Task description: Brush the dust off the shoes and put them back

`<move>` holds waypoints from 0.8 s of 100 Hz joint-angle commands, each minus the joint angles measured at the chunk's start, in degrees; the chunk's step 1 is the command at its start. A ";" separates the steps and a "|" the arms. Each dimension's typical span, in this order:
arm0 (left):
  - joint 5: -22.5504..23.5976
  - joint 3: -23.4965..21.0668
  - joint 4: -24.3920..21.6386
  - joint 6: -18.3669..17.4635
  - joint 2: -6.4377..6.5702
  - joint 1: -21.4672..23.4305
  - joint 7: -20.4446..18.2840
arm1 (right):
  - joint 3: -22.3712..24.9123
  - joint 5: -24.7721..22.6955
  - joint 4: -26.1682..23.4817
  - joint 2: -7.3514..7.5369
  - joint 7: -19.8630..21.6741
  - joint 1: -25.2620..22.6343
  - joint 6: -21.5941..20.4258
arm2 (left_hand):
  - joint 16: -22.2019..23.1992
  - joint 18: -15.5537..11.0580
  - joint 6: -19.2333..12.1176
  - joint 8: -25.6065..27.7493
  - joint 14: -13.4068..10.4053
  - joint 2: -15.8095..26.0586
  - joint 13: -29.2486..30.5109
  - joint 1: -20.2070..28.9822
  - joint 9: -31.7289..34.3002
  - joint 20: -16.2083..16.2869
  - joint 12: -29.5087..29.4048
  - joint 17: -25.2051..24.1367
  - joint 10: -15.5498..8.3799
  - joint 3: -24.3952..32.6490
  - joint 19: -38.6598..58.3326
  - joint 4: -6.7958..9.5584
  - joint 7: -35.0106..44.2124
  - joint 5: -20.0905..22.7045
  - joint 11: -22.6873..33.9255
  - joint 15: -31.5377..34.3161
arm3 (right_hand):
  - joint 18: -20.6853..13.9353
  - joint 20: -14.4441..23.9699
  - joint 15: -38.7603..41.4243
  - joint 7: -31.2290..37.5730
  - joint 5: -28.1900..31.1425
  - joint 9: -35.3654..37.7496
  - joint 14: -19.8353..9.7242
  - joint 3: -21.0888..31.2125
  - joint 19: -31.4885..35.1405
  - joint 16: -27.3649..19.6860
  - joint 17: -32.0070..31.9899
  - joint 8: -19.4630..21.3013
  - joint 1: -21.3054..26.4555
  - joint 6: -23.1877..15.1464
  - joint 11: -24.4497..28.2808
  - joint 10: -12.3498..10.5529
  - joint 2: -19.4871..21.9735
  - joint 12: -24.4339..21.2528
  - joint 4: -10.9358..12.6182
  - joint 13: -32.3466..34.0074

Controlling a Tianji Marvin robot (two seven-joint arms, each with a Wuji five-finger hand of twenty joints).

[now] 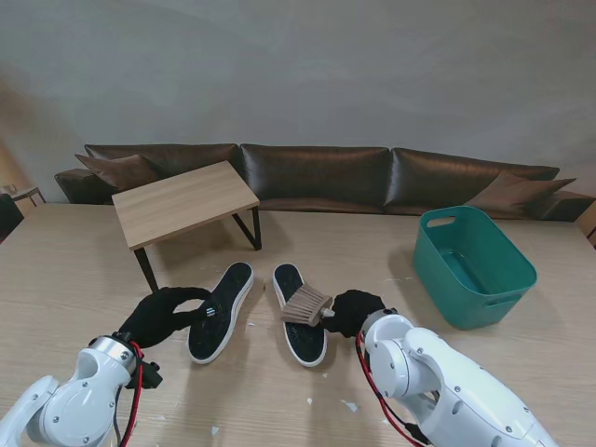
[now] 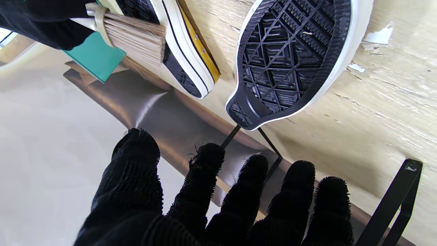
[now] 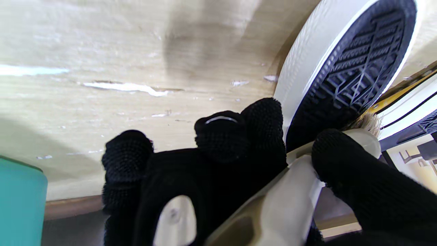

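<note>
Two sneakers are laid sole-up on the wooden table, side by side, a narrow gap between them. The teal bin is taken as landmark. The right sneaker is set left of the bin, well apart from it; the left sneaker is set further left again. Black tread and white rubber edging are seen on both.

The brush is clamped in the right hand: fingers are wrapped round the pale handle, thumb pressed over it. Bristles are laid on the right sneaker's sole, near mid-length. In the right wrist view the bristle tips are seen touching the tread.

The left hand is held beside the left sneaker, on the side away from the bin. Fingers are spread and nothing is gripped; contact with the shoe cannot be told.

A small wooden bench is placed beyond the sneakers, a dark sofa behind it. Pale flecks are scattered on the table, nearer to me than the shoes.
</note>
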 commanded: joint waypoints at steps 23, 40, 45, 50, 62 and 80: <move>0.27 -0.20 -0.57 -0.10 -0.32 0.26 -0.65 | 3.67 -0.59 -3.97 0.88 1.58 -6.79 -2.97 | 0.12 -1.49 0.65 0.37 -0.73 2.15 -2.24 2.05 -0.64 -0.27 -0.14 -0.58 -0.21 -1.02 -1.39 1.75 -0.01 0.72 -0.10 -1.05 | 0.57 -0.67 4.14 0.05 5.95 3.22 -5.99 3.52 3.96 0.99 27.33 0.82 2.14 3.09 0.51 -0.06 2.54 -0.21 2.43 -0.07; 0.57 -0.23 -0.78 0.16 -0.29 0.36 -0.73 | 5.60 -1.43 -5.93 1.26 2.65 -9.31 -4.88 | 0.13 -1.54 0.78 0.40 -0.73 2.28 -2.22 2.04 -0.61 -0.27 -0.14 -0.57 -0.19 -1.01 -1.36 1.76 0.05 0.86 -0.09 -1.04 | 0.45 -0.71 4.08 0.03 5.91 3.22 -6.11 3.52 4.04 0.94 27.34 0.82 2.24 3.03 0.36 0.00 2.64 -0.22 2.45 -0.07; 0.68 -0.28 -0.78 0.13 -0.29 0.39 -0.71 | 6.36 -1.71 -6.73 1.38 3.13 -10.16 -5.35 | 0.13 -1.53 0.79 0.41 -0.70 2.31 -2.16 2.07 -0.58 -0.28 -0.13 -0.61 -0.09 -1.00 -1.38 1.77 0.08 0.93 -0.08 -1.01 | 0.46 -0.73 4.08 0.03 5.91 3.22 -6.05 3.51 4.03 0.93 27.32 0.82 2.27 3.03 0.34 0.05 2.64 -0.22 2.44 -0.07; 0.70 -0.32 -0.80 0.14 -0.29 0.43 -0.68 | 7.20 -2.01 -7.65 1.53 3.78 -11.06 -5.81 | 0.13 -1.56 0.84 0.38 -0.65 2.34 -2.21 2.06 -0.65 -0.28 -0.14 -0.57 -0.16 -1.01 -1.37 1.76 0.00 0.76 -0.10 -1.03 | 0.63 -0.76 4.08 0.03 5.91 3.23 -6.00 3.45 4.01 0.92 27.31 0.83 2.33 3.03 0.32 0.06 2.65 -0.21 2.42 -0.08; 0.79 -0.36 -0.85 0.14 -0.30 0.47 -0.59 | 9.00 -2.57 -9.42 1.70 4.57 -12.83 -6.90 | 0.12 -1.54 0.88 0.39 -0.59 2.41 -2.25 2.08 -0.65 -0.29 -0.15 -0.61 -0.15 -1.02 -1.39 1.76 0.02 0.85 -0.10 -1.06 | 0.77 -0.78 4.13 -0.04 5.80 3.24 -6.01 3.52 4.03 0.92 27.32 0.81 2.51 3.30 0.22 0.23 2.56 -0.22 2.41 -0.07; 0.81 -0.35 -0.79 0.04 -0.27 0.41 -0.71 | 10.01 -2.28 -10.75 1.81 5.43 -13.35 -7.86 | 0.14 -1.55 0.85 0.40 -0.61 2.43 -2.17 2.12 -0.66 -0.30 -0.15 -0.56 -0.08 -1.03 -1.37 1.77 0.03 0.88 -0.10 -1.02 | 2.28 -0.52 4.41 -1.09 6.64 3.27 -4.08 4.94 4.25 1.08 27.26 -0.02 3.33 5.33 -0.11 2.24 1.21 -0.56 2.30 -0.19</move>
